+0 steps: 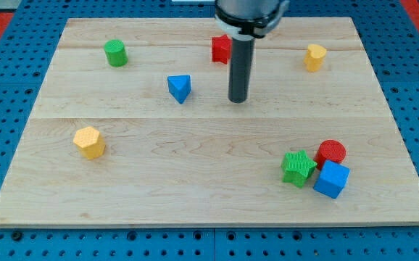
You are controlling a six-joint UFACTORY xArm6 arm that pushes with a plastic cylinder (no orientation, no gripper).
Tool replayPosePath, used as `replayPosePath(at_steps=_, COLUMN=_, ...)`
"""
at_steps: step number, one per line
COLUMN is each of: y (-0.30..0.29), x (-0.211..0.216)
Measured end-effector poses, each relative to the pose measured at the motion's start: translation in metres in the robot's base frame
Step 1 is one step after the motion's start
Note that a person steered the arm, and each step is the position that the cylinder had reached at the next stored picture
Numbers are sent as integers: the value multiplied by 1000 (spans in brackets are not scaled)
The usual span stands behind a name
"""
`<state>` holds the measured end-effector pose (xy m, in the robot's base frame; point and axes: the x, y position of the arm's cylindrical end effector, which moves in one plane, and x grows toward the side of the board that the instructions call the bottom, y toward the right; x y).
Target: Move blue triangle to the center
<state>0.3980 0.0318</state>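
Observation:
The blue triangle [180,88] lies on the wooden board [209,203], left of the middle and toward the view's top. My tip [238,99] stands on the board to the right of the blue triangle, about a block's width of bare wood apart from it. The rod rises from the tip toward the view's top.
A red star [221,48] sits just behind the rod at the top. A green cylinder [115,53] is top left, a yellow block [314,56] top right, a yellow hexagon [89,141] at left. A green star [298,167], red cylinder [332,152] and blue cube [331,179] cluster at bottom right.

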Motion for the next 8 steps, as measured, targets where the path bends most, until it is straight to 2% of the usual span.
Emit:
replayPosePath(at_steps=2, y=-46, x=-48)
replayPosePath(at_steps=4, y=-76, x=-25)
replayPosePath(at_steps=6, y=-125, x=-42)
replayPosePath(at_steps=7, y=-132, x=-4)
replayPosePath(at_steps=8, y=-115, x=-2)
